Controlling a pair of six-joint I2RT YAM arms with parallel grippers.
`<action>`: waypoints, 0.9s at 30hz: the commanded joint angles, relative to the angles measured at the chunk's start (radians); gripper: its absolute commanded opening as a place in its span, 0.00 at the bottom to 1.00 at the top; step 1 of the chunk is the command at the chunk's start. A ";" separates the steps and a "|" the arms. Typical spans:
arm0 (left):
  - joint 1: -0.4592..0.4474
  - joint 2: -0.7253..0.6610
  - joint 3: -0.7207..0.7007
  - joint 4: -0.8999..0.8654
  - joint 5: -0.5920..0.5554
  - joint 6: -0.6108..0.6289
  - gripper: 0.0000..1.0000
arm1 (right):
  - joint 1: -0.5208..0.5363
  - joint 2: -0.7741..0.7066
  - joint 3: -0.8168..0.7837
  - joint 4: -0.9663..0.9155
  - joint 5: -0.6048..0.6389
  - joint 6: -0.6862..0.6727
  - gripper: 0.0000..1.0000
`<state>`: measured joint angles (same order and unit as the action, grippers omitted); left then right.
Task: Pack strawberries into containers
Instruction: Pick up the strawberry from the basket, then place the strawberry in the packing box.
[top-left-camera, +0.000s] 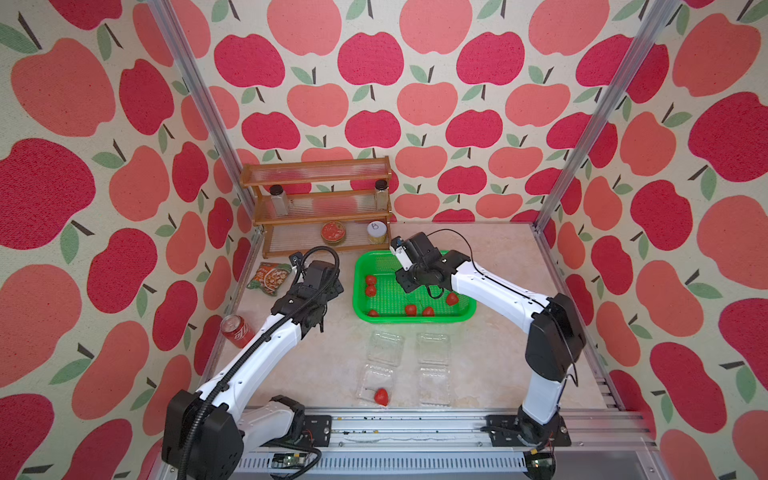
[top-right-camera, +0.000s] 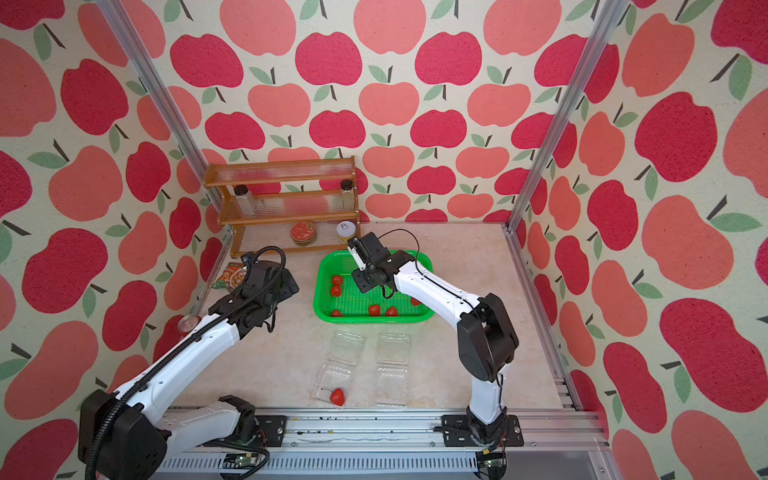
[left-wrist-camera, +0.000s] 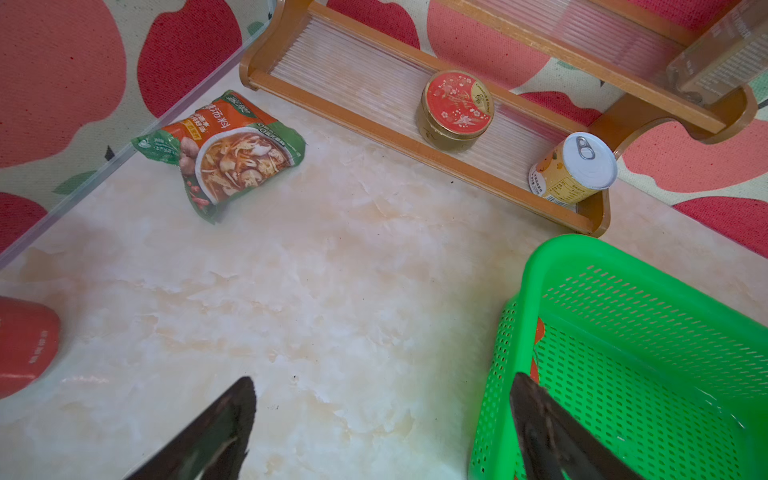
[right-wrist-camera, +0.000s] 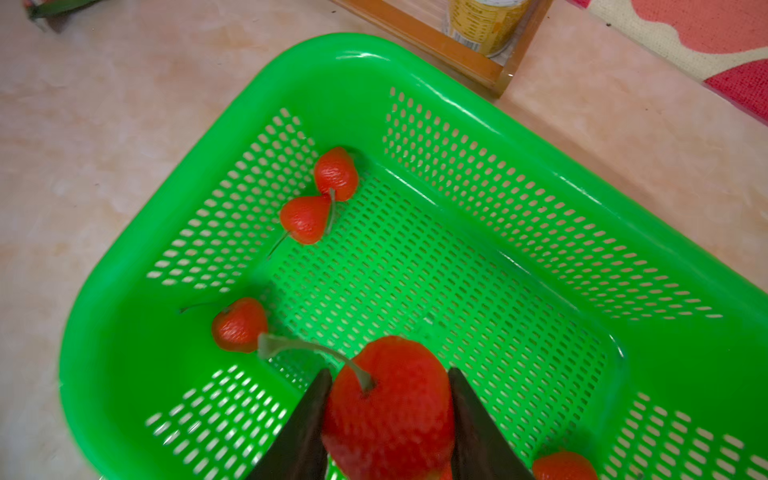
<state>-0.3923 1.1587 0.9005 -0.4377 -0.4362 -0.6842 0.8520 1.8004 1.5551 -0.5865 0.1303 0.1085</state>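
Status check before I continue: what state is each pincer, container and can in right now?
Left pincer, open, empty.
Right pincer, shut on the held strawberry over the green basket.
Left container, lid open, packed strawberry inside.
Right container, lid open, empty.
Yellow can, upright, sealed.
Red-topped tin, lid on.

Marbled desk (top-left-camera: 316, 361) carries green basket (top-left-camera: 415, 320) under right jaws; soup packet (top-left-camera: 268, 277), soda can (top-left-camera: 237, 330) near left jaws; clamshell containers (top-left-camera: 433, 365), wooden rack (top-left-camera: 316, 172) apart from both.

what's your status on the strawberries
Right gripper shut on a strawberry over the basket. Left gripper open, empty. One berry in a container. Nothing blocking.
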 joint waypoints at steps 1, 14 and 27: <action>-0.003 -0.029 -0.007 -0.009 -0.014 -0.012 0.94 | 0.088 -0.105 -0.049 -0.127 -0.014 0.004 0.39; -0.014 -0.065 0.006 -0.039 -0.055 -0.017 0.94 | 0.438 -0.198 -0.195 -0.231 -0.167 0.192 0.40; -0.008 -0.110 -0.012 -0.061 -0.079 -0.008 0.95 | 0.439 -0.011 -0.249 -0.126 -0.383 0.240 0.51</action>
<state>-0.4019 1.0672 0.9001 -0.4652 -0.4866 -0.6907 1.3075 1.7657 1.2785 -0.7132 -0.1875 0.3401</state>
